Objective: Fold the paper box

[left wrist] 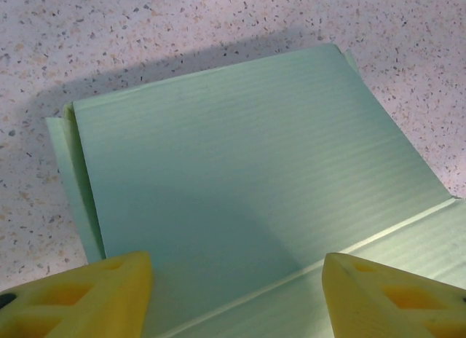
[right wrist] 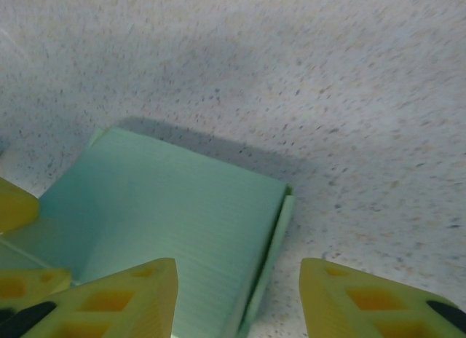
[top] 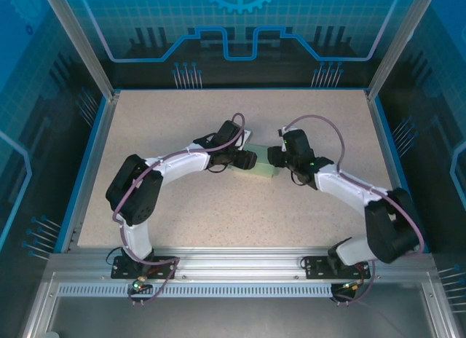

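The paper box (top: 263, 169) is a small, flat, pale mint-green packet lying at the middle of the table between my two arms. In the left wrist view its broad top panel (left wrist: 240, 156) fills the middle, with a crease running across near my fingers. My left gripper (left wrist: 237, 261) is open, its yellow fingers spread just above the panel. My right gripper (right wrist: 237, 269) is open too, straddling the box's (right wrist: 175, 207) right edge, where a thin side flap shows. From above, the left gripper (top: 250, 160) and right gripper (top: 275, 156) face each other over the box.
The speckled beige table (top: 182, 207) is bordered by a blue rim and metal frame posts (top: 80, 43). A small white piece (top: 245, 133) is part of my left gripper. A yellow finger (right wrist: 14, 203) of the left gripper shows at the left edge of the right wrist view.
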Controlling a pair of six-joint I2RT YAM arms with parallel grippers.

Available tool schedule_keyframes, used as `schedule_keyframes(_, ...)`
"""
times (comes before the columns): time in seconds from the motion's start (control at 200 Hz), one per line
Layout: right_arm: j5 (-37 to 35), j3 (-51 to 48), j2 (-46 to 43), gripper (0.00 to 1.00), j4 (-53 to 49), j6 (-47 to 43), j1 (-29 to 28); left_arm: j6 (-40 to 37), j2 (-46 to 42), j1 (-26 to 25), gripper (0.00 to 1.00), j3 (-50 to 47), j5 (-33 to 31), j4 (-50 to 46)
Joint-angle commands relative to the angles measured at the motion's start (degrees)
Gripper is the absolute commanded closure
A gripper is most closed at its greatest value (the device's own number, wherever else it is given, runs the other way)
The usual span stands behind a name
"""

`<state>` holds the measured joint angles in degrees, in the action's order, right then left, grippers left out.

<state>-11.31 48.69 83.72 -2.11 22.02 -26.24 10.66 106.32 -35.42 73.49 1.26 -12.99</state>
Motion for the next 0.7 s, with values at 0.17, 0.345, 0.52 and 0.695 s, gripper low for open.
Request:
schedule_keyframes(0.17, 5.07, 4.49, 9.66, 0.51, -3.71, 0.26, 2.16, 0.7, -5.0, 1.92, 0.35, -1.56, -0.79, 3.12)
schedule_keyframes(0.345, 4.4, 3.13, 11.58, 0.51, -2.97, -0.44, 2.46, 0.84, -3.56, 5.41, 0.34, -0.33, 0.19, 1.25)
schedule_keyframes(0.52, 5.47, 3.0, 12.47, 0.51, -3.08, -1.36, 3.36, -0.01, 0.92, 7.86, 0.33, 1.88, 1.74, -2.48)
schedule_keyframes(0.695, 7.72, 3.58, 13.2, 0.51, -3.98, -2.36, 4.94, -0.59, 5.48, 8.01, 0.33, 5.01, 4.48, -4.96)
